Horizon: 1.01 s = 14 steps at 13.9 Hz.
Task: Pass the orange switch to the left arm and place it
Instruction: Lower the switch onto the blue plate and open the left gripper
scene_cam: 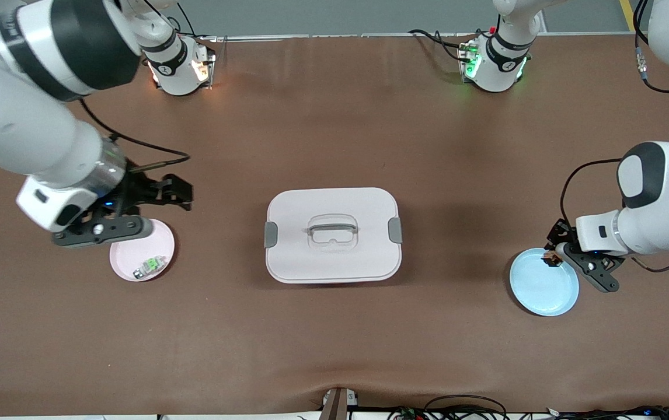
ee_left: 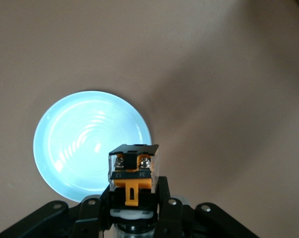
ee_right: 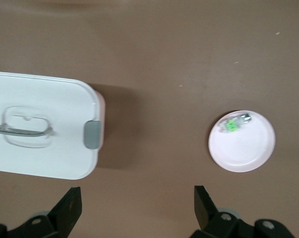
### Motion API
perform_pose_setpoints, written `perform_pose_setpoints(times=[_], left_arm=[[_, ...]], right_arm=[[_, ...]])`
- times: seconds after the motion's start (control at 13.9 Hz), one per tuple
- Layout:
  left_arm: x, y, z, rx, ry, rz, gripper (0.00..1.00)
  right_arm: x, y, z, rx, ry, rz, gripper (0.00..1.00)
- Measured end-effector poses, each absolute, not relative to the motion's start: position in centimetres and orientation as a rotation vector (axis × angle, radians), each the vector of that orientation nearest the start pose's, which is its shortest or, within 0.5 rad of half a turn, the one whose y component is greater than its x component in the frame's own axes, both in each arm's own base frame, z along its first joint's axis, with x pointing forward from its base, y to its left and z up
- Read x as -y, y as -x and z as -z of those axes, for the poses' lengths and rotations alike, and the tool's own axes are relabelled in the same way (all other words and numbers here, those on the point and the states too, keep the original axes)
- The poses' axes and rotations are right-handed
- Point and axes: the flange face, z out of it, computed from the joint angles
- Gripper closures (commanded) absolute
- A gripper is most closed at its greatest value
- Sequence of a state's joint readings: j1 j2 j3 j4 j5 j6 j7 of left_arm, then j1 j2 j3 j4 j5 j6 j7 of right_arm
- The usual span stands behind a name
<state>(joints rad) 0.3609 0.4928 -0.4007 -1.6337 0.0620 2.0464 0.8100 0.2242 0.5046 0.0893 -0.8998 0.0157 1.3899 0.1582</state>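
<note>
The orange switch (ee_left: 133, 171), a small black part with an orange middle, sits between the fingers of my left gripper (ee_left: 134, 187), which is shut on it. In the front view the left gripper (scene_cam: 554, 255) holds the switch (scene_cam: 550, 259) just over the rim of the blue plate (scene_cam: 544, 284), at the left arm's end of the table. My right gripper (scene_cam: 183, 193) hangs open and holds nothing. It is over bare table between the pink plate (scene_cam: 136, 252) and the white box (scene_cam: 333, 233). The right wrist view shows its open jaws (ee_right: 137, 203) with the box (ee_right: 40, 126) to one side.
The pink plate (ee_right: 242, 141) at the right arm's end holds a small green-and-white part (scene_cam: 150, 265). The blue plate (ee_left: 92, 146) has nothing lying on it. The box stands closed at the table's middle, with grey latches and a grey handle. Cables lie along the table's near edge.
</note>
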Motion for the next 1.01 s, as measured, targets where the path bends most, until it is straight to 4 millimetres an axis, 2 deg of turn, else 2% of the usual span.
perform_pose_setpoints(times=[0.36, 0.51, 0.65, 0.79, 1.01], left_arm=[[-3.9, -68.1, -29.8, -1.705, 2.747, 0.141, 1.00], [-5.2, -68.2, -27.8, -1.835, 2.662, 0.169, 1.00], [-5.5, -68.4, -26.4, -1.954, 2.572, 0.193, 1.00], [-5.5, -68.7, -25.2, -2.085, 2.432, 0.247, 1.00], [-6.9, -68.9, -22.0, -2.189, 2.300, 0.317, 1.00]], right_arm=[[-9.4, -66.3, -62.1, 0.287, 3.093, 0.004, 0.00], [-5.6, -66.4, -62.5, 0.235, 3.100, 0.000, 0.00], [-2.0, -66.5, -62.5, 0.159, 3.105, -0.007, 0.00], [0.0, -66.5, -62.5, 0.112, 3.107, -0.007, 0.00], [1.2, -66.5, -62.4, 0.085, 3.115, -0.010, 0.00]])
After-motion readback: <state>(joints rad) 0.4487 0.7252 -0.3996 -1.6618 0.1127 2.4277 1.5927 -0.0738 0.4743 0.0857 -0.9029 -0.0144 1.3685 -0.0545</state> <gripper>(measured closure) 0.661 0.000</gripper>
